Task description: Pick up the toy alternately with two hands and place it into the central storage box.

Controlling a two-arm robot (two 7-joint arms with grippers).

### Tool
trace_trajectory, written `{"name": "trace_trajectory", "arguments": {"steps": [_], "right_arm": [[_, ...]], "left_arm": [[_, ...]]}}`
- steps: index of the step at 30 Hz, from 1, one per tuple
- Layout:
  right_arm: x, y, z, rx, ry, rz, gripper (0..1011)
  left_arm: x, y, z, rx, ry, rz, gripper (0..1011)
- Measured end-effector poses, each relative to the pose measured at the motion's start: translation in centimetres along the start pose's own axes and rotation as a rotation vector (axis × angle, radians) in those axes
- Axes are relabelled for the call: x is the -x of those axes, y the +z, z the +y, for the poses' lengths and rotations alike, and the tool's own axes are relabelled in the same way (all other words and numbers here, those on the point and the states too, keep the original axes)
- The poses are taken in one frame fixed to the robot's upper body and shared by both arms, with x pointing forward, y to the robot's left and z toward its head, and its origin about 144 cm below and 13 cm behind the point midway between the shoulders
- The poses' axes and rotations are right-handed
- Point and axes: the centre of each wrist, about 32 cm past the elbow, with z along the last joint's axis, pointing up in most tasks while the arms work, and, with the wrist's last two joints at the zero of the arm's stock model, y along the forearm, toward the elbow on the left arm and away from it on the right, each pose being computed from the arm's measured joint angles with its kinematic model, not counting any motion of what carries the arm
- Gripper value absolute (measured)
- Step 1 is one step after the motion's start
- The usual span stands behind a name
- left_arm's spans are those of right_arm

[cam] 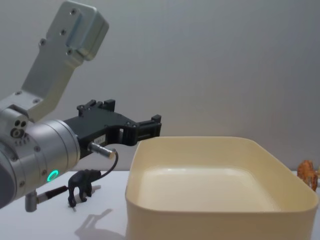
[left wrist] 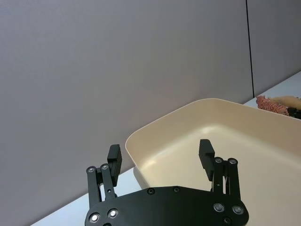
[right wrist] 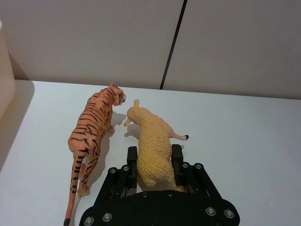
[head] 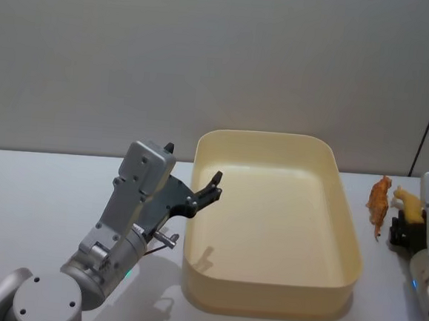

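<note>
The cream-yellow storage box (head: 342, 289) sits mid-table with nothing inside. My left gripper (head: 211, 188) hovers open and empty at the box's left rim; the left wrist view shows its fingers (left wrist: 114, 157) spread wide before the box wall (left wrist: 155, 141). At the table's right, my right gripper (right wrist: 154, 157) is shut on the rear flanks of a woolly yellow sheep toy (right wrist: 150, 136), which also appears in the head view (head: 410, 206). An orange striped tiger toy (right wrist: 91, 134) stands right beside the sheep. A small black animal toy (cam: 84, 184) stands on the table left of the box, under the left arm.
The tiger (head: 378, 203) stands between the box's right wall and the right gripper (head: 402, 229). The left arm's silver body with its green ring light (cam: 52, 175) takes up the table's near left. A grey wall runs behind the white table.
</note>
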Motion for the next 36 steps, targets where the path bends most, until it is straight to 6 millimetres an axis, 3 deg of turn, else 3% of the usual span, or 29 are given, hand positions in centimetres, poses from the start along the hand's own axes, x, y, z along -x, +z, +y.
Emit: {"name": "trace_trajectory", "arguments": {"steps": [20, 29, 36], "right_arm": [[-0.2, 0.3, 0.0, -0.032, -0.003, 0.007, 396], [-2.0, 0.9, -1.4, -0.114, -0.035, 0.015, 396], [-4.5, 1.7, -4.0, -0.195, -0.077, 0.020, 396]], "left_arm": [[0.0, 0.0, 0.0, 0.000, 0.000, 0.000, 1001], [0.0, 0.0, 0.0, 0.000, 0.000, 0.000, 1001], [0.0, 0.0, 0.0, 0.000, 0.000, 0.000, 1001]]}}
